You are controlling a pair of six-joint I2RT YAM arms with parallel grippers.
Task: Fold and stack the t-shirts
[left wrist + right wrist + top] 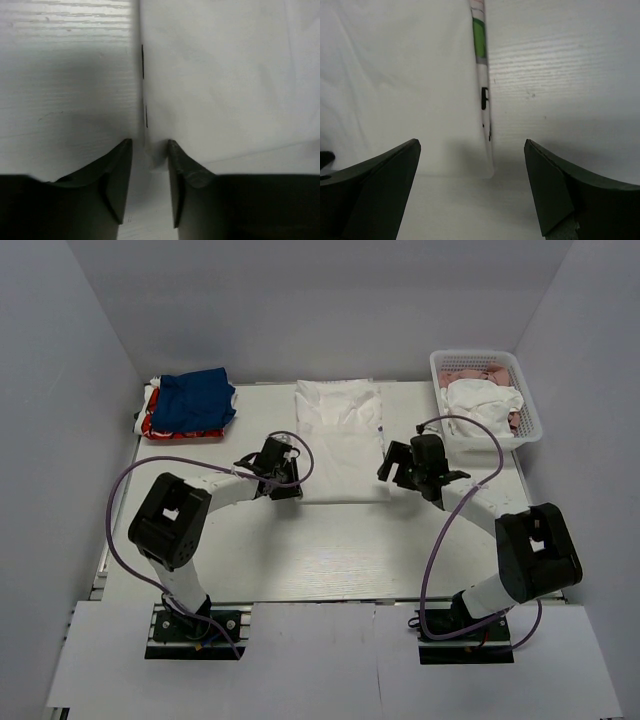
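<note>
Left pincer straddles white t-shirt corner | right-wrist only: green print

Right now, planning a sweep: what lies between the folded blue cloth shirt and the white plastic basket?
The large white cloth t-shirt, shown by the top view.

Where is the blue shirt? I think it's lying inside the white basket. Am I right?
Not quite. The blue shirt is not inside the white basket. It lies on top of the red shirt at the far left corner of the table. The top external view shows this.
</note>
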